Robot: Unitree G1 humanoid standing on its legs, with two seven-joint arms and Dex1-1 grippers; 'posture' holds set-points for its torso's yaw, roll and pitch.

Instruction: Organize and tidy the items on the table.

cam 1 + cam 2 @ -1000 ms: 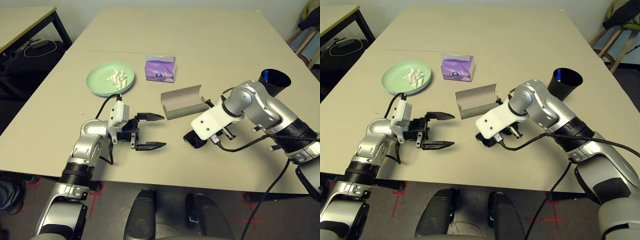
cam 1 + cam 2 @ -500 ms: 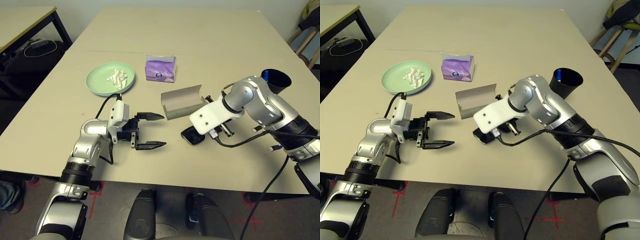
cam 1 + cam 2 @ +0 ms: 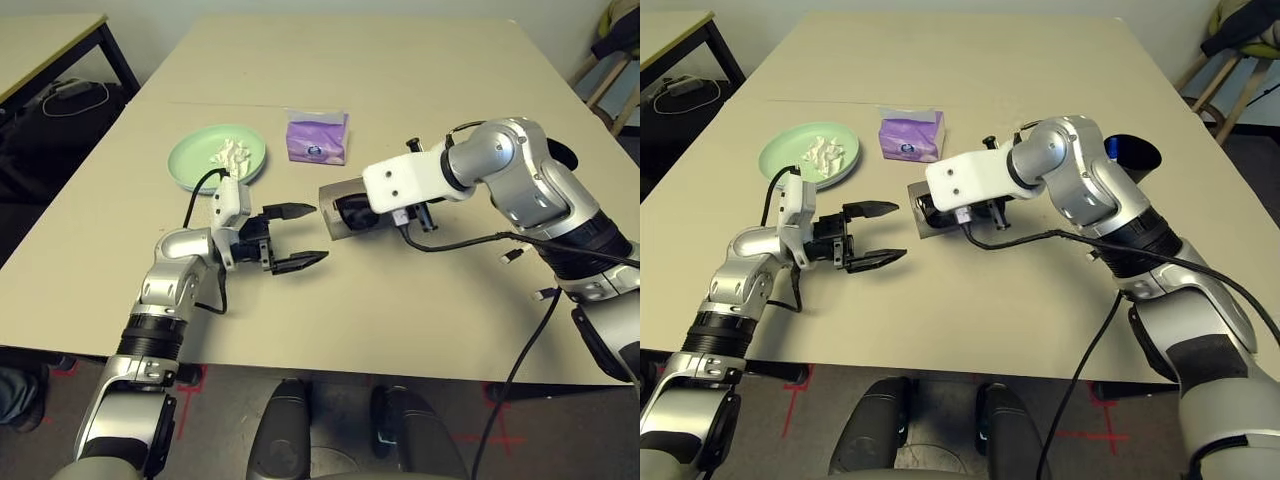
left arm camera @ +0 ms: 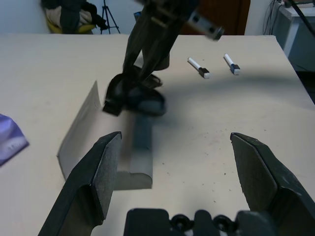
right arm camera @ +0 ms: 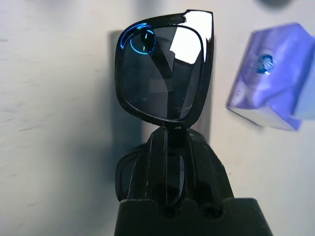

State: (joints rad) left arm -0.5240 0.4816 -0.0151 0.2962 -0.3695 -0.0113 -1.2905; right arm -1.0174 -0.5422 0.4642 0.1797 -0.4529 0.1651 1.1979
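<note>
Spread wide, the left gripper [image 3: 297, 237] hovered just left of the open glasses case [image 3: 338, 205], apparently ready to steady it. Directly above that case, the right gripper [image 5: 170, 142] was clamped on the bridge of the black sunglasses [image 5: 165, 73], probably for lowering them in. Beyond the case sat the purple tissue pack [image 3: 317, 138].

Black-legged side desk [image 3: 50, 35] with white cable [image 3: 75, 95] beside it, wooden chair [image 3: 612, 70] opposite.
</note>
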